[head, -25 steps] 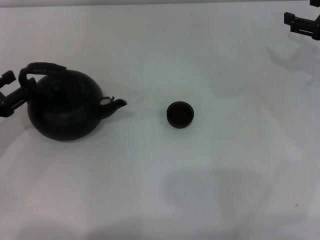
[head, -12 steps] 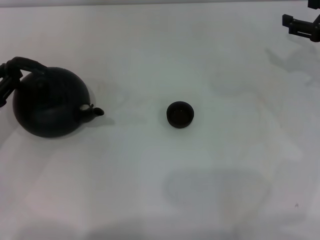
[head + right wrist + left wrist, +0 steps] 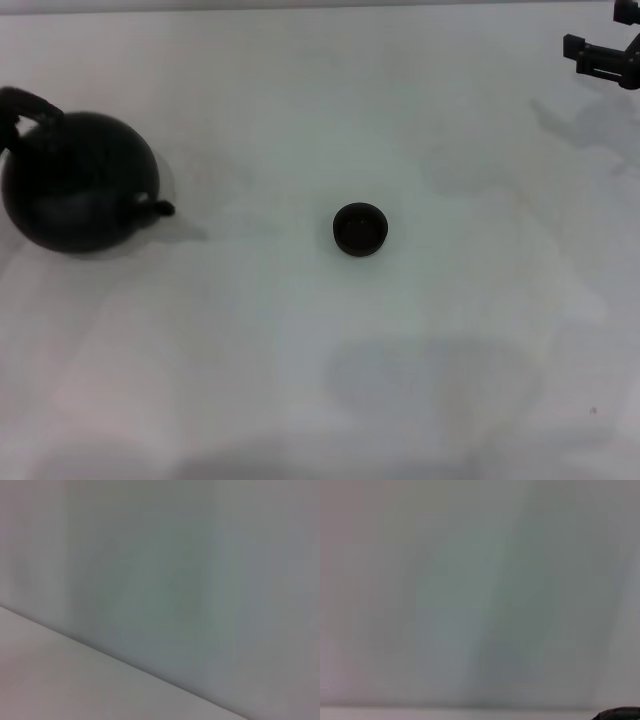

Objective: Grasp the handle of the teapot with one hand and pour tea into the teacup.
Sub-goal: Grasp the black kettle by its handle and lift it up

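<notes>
The teapot [image 3: 75, 182] is a big round matte black pot at the far left of the white table, its short spout [image 3: 158, 208] pointing right toward the teacup. Its arched handle [image 3: 30, 102] rises at the pot's upper left and runs to the left edge of the head view. My left gripper does not show in the head view. The left wrist view holds only a dark sliver [image 3: 621, 713] in a corner. The teacup [image 3: 359, 229], small, round and dark, stands alone near the table's middle. My right gripper [image 3: 600, 55] hangs at the far right back, far from both.
The white table [image 3: 400, 380] carries nothing besides the teapot and the teacup. The right wrist view shows only plain pale surfaces.
The teapot has slid to the left and a little back, and its spout now looks shorter. The left gripper, seen beside the handle earlier, has passed out of the head view. The teacup and right arm stayed put.
</notes>
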